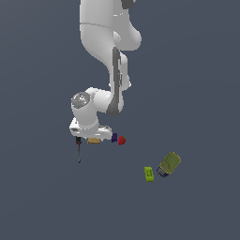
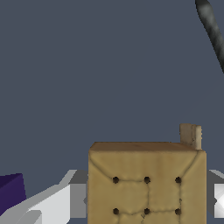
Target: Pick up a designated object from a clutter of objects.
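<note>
The designated object, a flat tan block [image 2: 146, 183] with dark dots on its face, sits between my fingers in the wrist view. A grey pad [image 2: 78, 199] touches one side of it and the other finger [image 2: 215, 197] touches the opposite side. In the exterior view my gripper [image 1: 93, 138] is low in the clutter of objects, and only a sliver of the tan block [image 1: 93, 141] shows beneath the hand. I cannot tell whether the block is off the floor.
A red-and-black screwdriver [image 1: 78, 150] lies just to the exterior view's left of the hand, and its dark shaft [image 2: 212, 30] shows in the wrist view. A purple piece [image 1: 114, 137] [image 2: 11, 192] and a red piece [image 1: 122, 140] sit close on the right. A green block [image 1: 149, 174] and an olive can [image 1: 169, 164] lie farther right.
</note>
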